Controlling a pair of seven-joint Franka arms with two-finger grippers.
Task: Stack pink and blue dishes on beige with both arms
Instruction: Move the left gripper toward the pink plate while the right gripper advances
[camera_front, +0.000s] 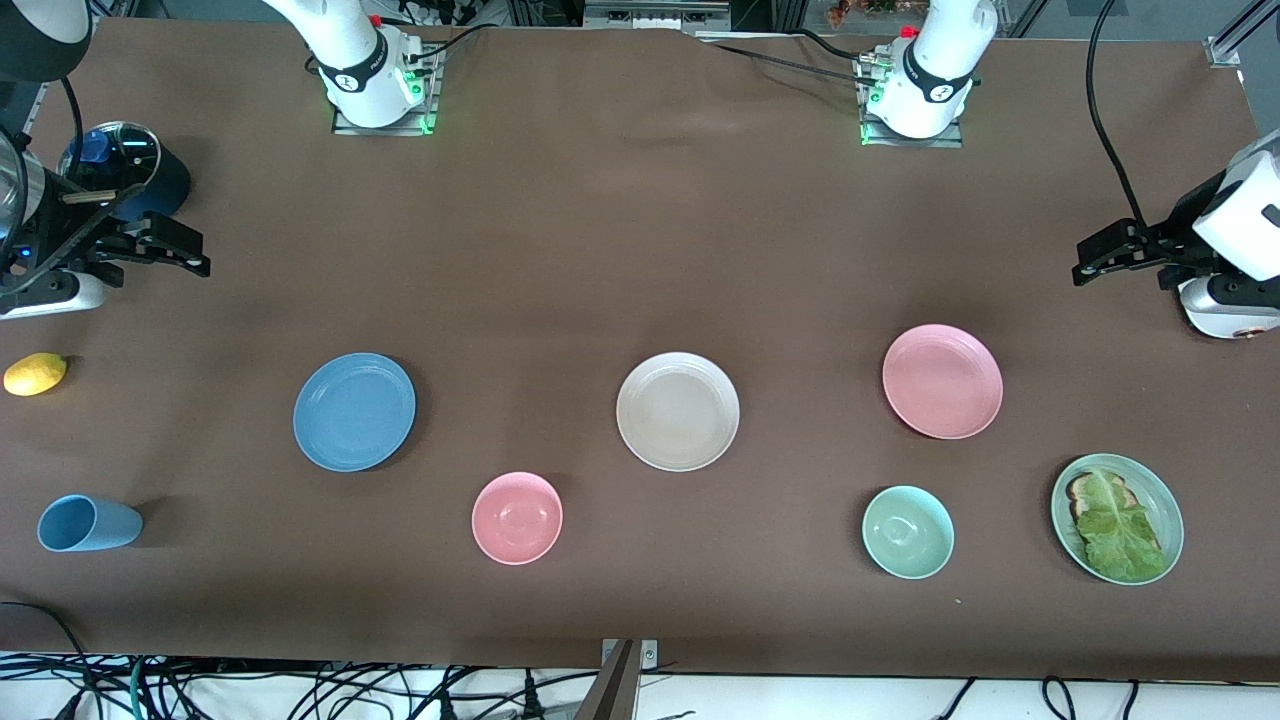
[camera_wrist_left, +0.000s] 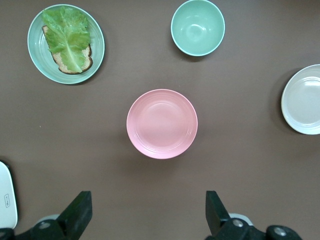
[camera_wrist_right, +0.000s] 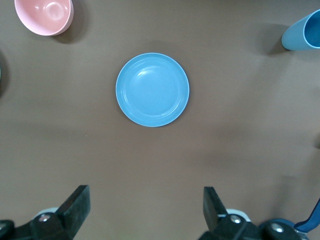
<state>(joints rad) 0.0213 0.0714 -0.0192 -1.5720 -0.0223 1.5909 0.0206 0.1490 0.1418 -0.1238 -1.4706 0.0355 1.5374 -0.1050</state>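
The beige plate (camera_front: 678, 411) lies flat in the middle of the table, and its edge shows in the left wrist view (camera_wrist_left: 305, 99). The blue plate (camera_front: 354, 411) (camera_wrist_right: 152, 89) lies beside it toward the right arm's end. The pink plate (camera_front: 942, 381) (camera_wrist_left: 162, 123) lies toward the left arm's end. All three plates are bare and apart from one another. My right gripper (camera_front: 185, 250) (camera_wrist_right: 146, 205) hangs open over bare cloth at its end of the table, holding nothing. My left gripper (camera_front: 1095, 258) (camera_wrist_left: 148, 210) hangs open over bare cloth at its own end, also holding nothing.
Nearer the front camera stand a pink bowl (camera_front: 517, 518), a pale green bowl (camera_front: 908, 532) and a green plate (camera_front: 1158, 497) carrying bread and lettuce. At the right arm's end are a blue cup (camera_front: 88, 523) on its side, a lemon (camera_front: 35, 374) and a dark container (camera_front: 125, 170).
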